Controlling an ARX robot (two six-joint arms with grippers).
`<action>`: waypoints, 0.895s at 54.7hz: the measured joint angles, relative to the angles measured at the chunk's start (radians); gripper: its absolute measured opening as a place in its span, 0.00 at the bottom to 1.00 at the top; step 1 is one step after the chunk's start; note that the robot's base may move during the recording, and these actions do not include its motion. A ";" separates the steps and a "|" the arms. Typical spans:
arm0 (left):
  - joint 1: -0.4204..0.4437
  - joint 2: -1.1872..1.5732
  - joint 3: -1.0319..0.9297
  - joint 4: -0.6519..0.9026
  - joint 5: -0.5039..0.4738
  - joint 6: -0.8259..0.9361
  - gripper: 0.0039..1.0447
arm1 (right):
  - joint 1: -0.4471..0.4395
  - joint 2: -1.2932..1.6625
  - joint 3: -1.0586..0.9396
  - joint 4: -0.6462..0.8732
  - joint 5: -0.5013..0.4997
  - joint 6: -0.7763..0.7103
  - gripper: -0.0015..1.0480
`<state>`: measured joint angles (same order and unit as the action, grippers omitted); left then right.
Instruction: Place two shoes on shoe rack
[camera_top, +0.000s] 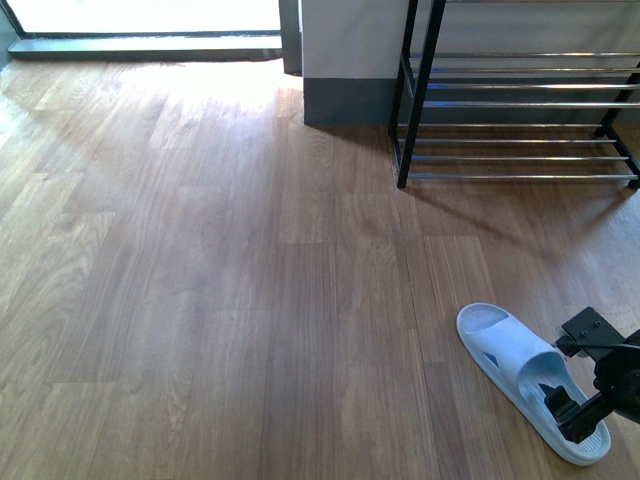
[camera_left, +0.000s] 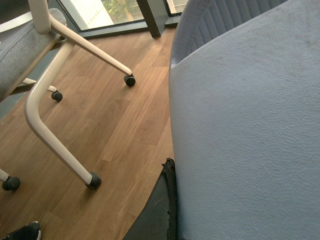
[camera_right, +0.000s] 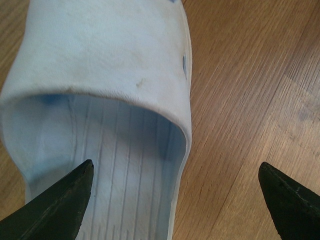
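A: Front view, where is the shoe?

B: A pale blue slide slipper (camera_top: 520, 375) lies flat on the wood-plank floor (camera_top: 200, 300) at about 4 o'clock. Its long axis runs from 11 o'clock to 5 o'clock. It is smooth moulded foam with a broad strap and a rounded sole.

A: Any lettering?

B: The right wrist view shows fine parallel ribs along the footbed and a small dark mark on the strap edge, too small to read.

A: And the right gripper (camera_top: 590, 400)?

B: It sits at the slipper's 5 o'clock end. Its jaws are spread wide, with one dark pointed fingertip (camera_right: 60, 205) over the footbed and the other over bare floor.

A: The shoe rack (camera_top: 520, 104)?

B: It stands at 1 o'clock, well apart from the slipper. It has black posts and thin shiny rods in tiers, and stands against a white wall (camera_top: 345, 40) with a grey base.

A: The left side?

B: The left wrist view is filled by the other shoe (camera_left: 250, 125), pale blue and pebbled, with a dark finger (camera_left: 160, 210) touching its edge. I cannot tell whether the left gripper clamps it. Beyond stands a chair (camera_left: 55, 135) with white tube legs and black castors.
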<state>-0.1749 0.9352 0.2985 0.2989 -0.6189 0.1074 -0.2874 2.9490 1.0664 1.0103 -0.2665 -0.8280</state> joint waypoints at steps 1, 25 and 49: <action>0.000 0.000 0.000 0.000 0.000 0.000 0.02 | -0.002 0.000 0.003 -0.004 0.000 0.000 0.91; 0.000 0.000 0.000 0.000 0.000 0.000 0.02 | 0.019 0.051 0.169 -0.034 0.006 0.056 0.91; 0.000 0.000 0.000 0.000 0.000 0.000 0.02 | 0.037 0.069 0.200 -0.057 0.011 0.074 0.25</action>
<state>-0.1753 0.9352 0.2985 0.2989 -0.6186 0.1074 -0.2508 3.0184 1.2663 0.9535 -0.2550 -0.7540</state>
